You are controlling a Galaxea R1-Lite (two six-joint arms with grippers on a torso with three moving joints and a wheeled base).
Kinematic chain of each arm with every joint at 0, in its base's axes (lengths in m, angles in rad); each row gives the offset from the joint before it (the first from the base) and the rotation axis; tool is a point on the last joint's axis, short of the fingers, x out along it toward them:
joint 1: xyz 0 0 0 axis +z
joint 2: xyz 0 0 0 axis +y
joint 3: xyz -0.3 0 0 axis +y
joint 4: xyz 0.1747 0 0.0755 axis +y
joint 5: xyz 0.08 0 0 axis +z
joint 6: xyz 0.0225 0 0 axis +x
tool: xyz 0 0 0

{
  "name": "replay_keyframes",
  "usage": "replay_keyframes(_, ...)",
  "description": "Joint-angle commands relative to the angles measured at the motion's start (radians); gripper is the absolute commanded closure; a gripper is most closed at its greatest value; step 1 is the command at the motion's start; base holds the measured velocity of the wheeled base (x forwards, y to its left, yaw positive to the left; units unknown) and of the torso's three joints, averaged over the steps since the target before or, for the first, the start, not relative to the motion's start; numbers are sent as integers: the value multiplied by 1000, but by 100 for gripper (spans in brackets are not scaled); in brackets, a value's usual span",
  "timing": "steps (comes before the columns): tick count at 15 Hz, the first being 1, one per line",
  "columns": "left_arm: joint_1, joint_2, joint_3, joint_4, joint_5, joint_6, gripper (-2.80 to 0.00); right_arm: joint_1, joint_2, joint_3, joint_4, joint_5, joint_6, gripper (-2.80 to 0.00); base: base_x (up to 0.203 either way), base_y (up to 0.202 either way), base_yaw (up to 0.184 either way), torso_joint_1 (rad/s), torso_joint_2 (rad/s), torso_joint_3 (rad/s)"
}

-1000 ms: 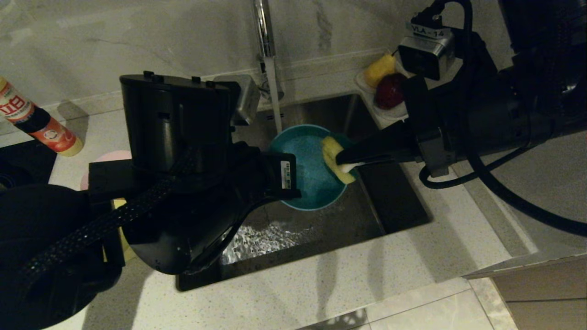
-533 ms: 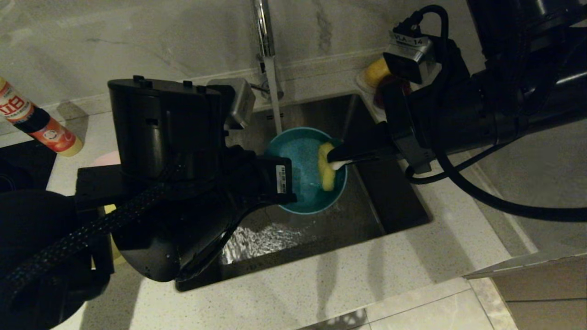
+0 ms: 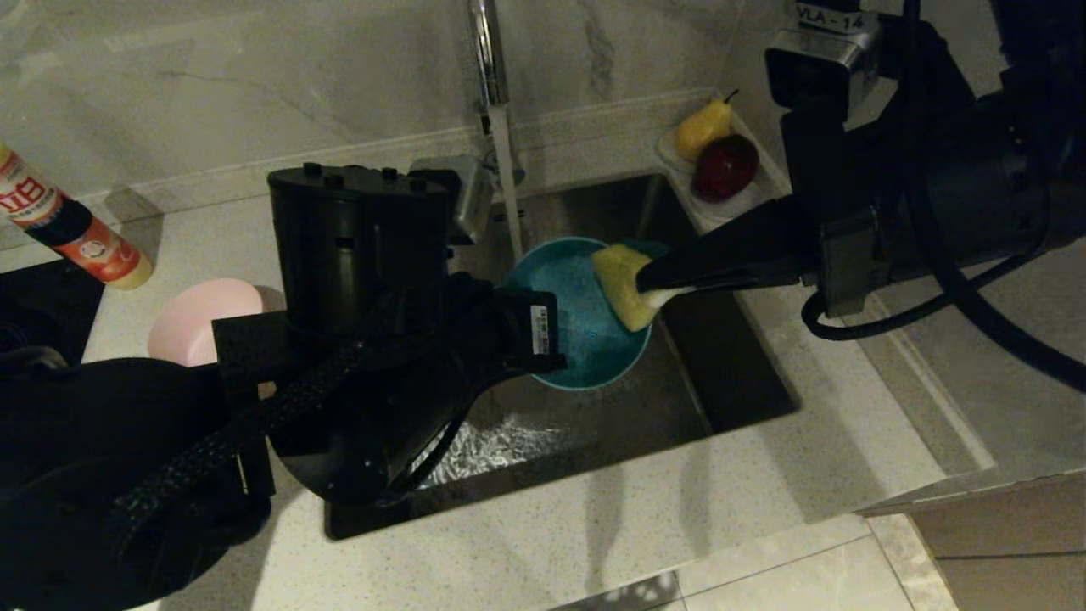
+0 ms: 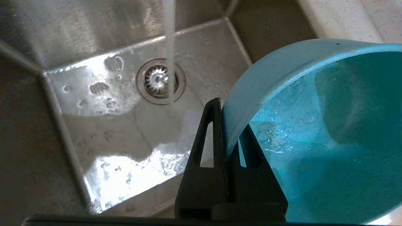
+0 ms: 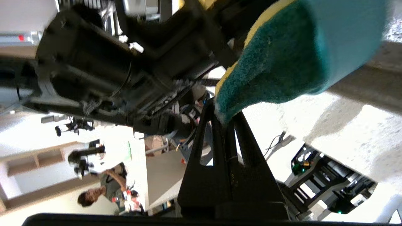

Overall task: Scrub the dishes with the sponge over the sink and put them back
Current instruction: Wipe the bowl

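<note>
Sponge (image 3: 624, 284) pulled back up to bowl's far-right rim. Right gripper (image 3: 657, 293) clamped on sponge; left gripper (image 4: 226, 138) pinching blue bowl (image 3: 581, 314) rim, tilted over sink (image 3: 730, 373). Bowl interior lies left of sponge, down-left stroke next.

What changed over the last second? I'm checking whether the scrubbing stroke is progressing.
The right tool swept the sponge toward the middle of the blue bowl, then back to its far rim. Both arms shifted slightly right. Unchanged: left tool gripping the bowl's rim, water running.
</note>
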Motion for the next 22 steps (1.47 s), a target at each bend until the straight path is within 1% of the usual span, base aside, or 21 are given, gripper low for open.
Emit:
replay_keyframes(1,0,-7,-16,-7,0,-4,0,10,-6,16,-3,0,2,0,0,0,0,0,0,0)
replay_keyframes(4,-2,-46,-9,-7,-1,-4,0,0,34,9,-13,-2,-2,0,0,0,0,0,0,0)
replay_keyframes(6,-3,-70,-7,-4,-3,-2,0,-28,64,-4,-31,-2,-10,0,0,0,0,0,0,0)
replay_keyframes(8,-3,-84,1,-3,-6,-4,0,-37,95,-23,-56,-3,-9,0,0,0,0,0,0,0)
replay_keyframes(11,-5,-107,50,-5,-11,-5,0,-61,147,-94,-58,-4,-8,0,0,0,0,0,0,0)
replay_keyframes(12,-6,-118,67,-4,-17,-4,0,-70,152,-99,-71,-4,-10,0,0,0,0,0,0,0)
replay_keyframes(13,-11,-121,74,-4,-30,-3,0,-73,155,-99,-85,-4,-10,0,0,0,0,0,0,0)
replay_keyframes(17,-34,-116,76,-4,-33,-4,0,-78,152,-101,-105,-5,-10,0,0,0,0,0,0,0)
replay_keyframes(19,-41,-118,98,-4,-33,-5,0,-101,140,-104,-121,-4,-10,0,0,0,0,0,0,0)
replay_keyframes(22,-40,-113,136,-7,-29,-14,0,-103,95,-99,-111,-4,-8,0,0,0,0,0,0,0)
